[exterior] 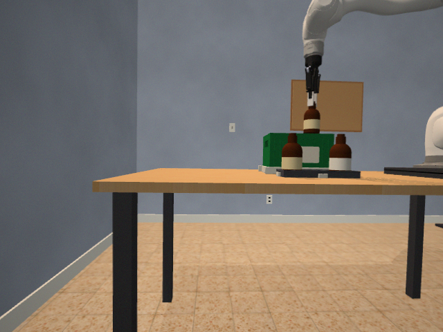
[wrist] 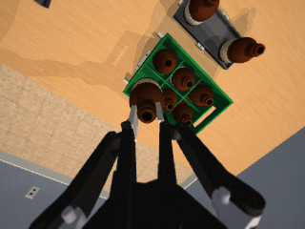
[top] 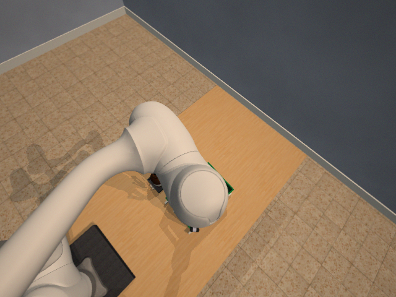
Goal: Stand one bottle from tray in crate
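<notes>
My gripper (exterior: pixel 311 102) (wrist: pixel 147 111) is shut on the neck of a brown bottle (exterior: pixel 311 121) (wrist: pixel 147 101) with a cream label. The bottle hangs upright, its base at about the rim of the green crate (exterior: pixel 275 150) (wrist: pixel 215 115) (top: pixel 229 188), over the crate's left corner cell in the wrist view. Several brown bottles stand in the other cells, among them one (wrist: pixel 165 60) at the far corner. Two bottles (exterior: pixel 291 157) (exterior: pixel 340 153) stand on the dark tray (exterior: pixel 343 174) (wrist: pixel 212 26) beside the crate; they also show in the wrist view (wrist: pixel 200 10) (wrist: pixel 240 50). In the top view the arm hides the gripper and most of the crate.
Crate and tray stand on a wooden table (exterior: pixel 214 178) (top: pixel 239 137) (wrist: pixel 71 43). The robot's dark base plate (top: pixel 102 258) (exterior: pixel 411 170) lies at the table's other end. A cork board (exterior: pixel 340 107) hangs on the wall behind.
</notes>
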Controlling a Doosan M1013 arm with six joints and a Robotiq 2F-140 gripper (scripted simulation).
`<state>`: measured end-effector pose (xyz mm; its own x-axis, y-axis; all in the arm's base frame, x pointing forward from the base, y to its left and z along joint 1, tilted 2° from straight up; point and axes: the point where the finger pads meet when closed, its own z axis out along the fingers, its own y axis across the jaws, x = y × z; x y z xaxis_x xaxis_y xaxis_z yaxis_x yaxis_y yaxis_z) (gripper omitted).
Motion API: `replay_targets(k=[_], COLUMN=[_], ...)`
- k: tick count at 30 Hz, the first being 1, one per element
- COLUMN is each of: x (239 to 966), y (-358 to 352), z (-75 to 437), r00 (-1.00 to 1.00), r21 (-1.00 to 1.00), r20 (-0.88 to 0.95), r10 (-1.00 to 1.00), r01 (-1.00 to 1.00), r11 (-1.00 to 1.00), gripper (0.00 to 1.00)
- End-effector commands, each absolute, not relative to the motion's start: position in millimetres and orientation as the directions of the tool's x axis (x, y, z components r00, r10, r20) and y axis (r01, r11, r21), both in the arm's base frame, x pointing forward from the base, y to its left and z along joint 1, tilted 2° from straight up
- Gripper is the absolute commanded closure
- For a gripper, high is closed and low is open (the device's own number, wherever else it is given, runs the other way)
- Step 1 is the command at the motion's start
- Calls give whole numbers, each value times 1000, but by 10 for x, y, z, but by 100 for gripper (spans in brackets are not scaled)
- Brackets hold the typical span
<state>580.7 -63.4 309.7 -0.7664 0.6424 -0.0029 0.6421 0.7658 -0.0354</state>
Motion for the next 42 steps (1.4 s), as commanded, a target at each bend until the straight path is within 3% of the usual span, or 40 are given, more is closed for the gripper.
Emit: replay_targets(k=[1, 42], x=[5806, 5802], y=[-633, -640], z=[3097, 2883], r00=[-766, -766], r21=[-35, -35], r20=[-3, -3], r10=[642, 642], r01=[642, 642], r11=[766, 766], gripper=[100, 100])
